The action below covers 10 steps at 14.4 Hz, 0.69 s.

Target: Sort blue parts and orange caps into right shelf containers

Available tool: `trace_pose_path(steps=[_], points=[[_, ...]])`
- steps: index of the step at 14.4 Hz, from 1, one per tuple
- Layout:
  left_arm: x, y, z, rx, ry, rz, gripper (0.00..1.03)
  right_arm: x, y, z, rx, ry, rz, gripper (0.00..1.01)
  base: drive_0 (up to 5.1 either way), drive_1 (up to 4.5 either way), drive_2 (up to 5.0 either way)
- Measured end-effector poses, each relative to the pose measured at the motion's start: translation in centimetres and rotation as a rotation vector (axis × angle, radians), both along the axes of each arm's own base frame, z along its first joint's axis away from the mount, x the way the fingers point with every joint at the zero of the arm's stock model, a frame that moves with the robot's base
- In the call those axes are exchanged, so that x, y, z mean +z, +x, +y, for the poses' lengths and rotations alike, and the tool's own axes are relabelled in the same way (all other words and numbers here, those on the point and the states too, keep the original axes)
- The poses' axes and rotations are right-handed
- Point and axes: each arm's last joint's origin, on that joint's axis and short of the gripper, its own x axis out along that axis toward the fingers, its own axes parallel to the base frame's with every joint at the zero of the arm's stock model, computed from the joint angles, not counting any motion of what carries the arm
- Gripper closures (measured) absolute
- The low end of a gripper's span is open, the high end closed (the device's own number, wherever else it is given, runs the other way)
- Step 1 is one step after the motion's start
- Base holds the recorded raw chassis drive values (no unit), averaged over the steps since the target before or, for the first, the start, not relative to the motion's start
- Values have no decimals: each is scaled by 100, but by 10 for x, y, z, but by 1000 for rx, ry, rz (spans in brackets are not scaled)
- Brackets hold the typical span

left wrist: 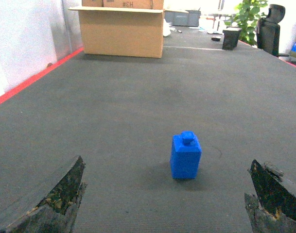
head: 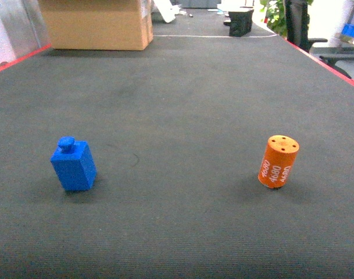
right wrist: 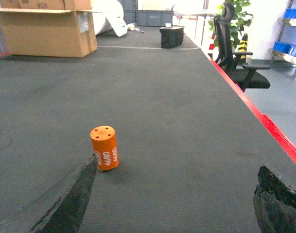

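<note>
Blue part point(head: 73, 165) upright at left, orange cap point(head: 278, 161) upright at right, well apart on the grey mat point(head: 182, 104). Left gripper point(left wrist: 167, 204) and right gripper point(right wrist: 174, 204) both spread wide, apparently holding nothing.

This is looking like a workshop or warehouse-style workroom with some office furniture in it. A very large work table point(head: 182, 87), covered in dark grey felt-like matting and edged with a red strip, is filling most of each view. A big brown cardboard box point(head: 98, 23) is sitting at the table's far left corner, and a small black bin point(head: 241, 22) is standing near its far right edge. A black office chair point(right wrist: 235, 53) is standing just off the table's right edge on a pale, shiny floor, with a green potted plant point(right wrist: 237, 19) behind it. Blue plastic crates point(right wrist: 289, 47) are sitting on shelving at the far right.
</note>
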Motion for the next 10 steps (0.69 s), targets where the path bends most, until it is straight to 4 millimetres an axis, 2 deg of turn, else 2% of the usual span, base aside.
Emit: trace_pose_path(steps=[10], points=[[0, 0, 0, -1, 0, -3, 5, 0, 0, 0, 0, 0, -3, 3, 0, 0, 0]])
